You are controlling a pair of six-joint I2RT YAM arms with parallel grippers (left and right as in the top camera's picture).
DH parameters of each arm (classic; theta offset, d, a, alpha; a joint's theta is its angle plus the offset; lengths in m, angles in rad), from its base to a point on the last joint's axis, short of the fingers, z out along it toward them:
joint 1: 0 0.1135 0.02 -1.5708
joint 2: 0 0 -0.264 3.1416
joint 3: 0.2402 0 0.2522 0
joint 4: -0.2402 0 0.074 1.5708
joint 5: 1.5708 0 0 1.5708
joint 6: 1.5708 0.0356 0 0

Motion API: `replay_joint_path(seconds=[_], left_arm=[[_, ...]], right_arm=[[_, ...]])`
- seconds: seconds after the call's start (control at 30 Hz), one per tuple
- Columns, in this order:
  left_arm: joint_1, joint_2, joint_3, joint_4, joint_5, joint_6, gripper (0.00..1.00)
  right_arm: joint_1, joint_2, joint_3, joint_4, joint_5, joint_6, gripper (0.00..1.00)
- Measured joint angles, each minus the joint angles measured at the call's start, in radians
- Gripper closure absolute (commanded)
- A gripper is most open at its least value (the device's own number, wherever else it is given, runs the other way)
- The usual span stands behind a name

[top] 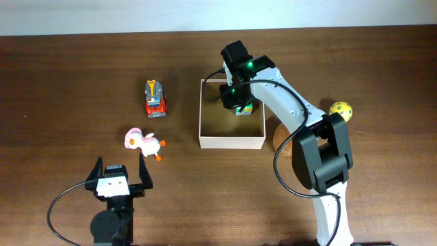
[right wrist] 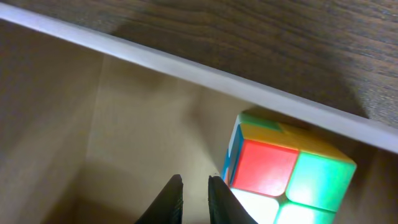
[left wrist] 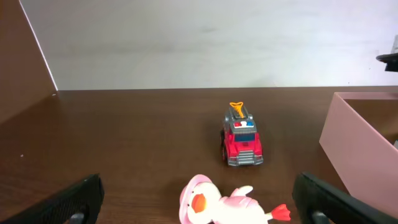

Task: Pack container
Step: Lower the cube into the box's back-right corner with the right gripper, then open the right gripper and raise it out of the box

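The container is a square white-walled box with a tan inside, at the table's middle. A colourful puzzle cube sits in its right half. My right gripper hangs inside the container; in the right wrist view its fingers are shut on nothing, just left of the cube and below the white wall. My left gripper is open and empty near the front edge. A pink and white duck toy lies just ahead of it, between the open fingers' line.
A red fire truck toy stands left of the container, seen beyond the duck in the left wrist view. A yellow ball lies at the right. A round wooden piece lies just right of the container, partly under the right arm.
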Motion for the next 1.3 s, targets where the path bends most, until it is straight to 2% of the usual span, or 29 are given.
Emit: replay_joint_path(seconds=[1.3], left_arm=[[0.0, 0.0, 0.0, 0.0, 0.0, 0.0, 0.01]], right_arm=[[-0.003, 0.061, -0.003, 0.012, 0.019, 0.0, 0.82]])
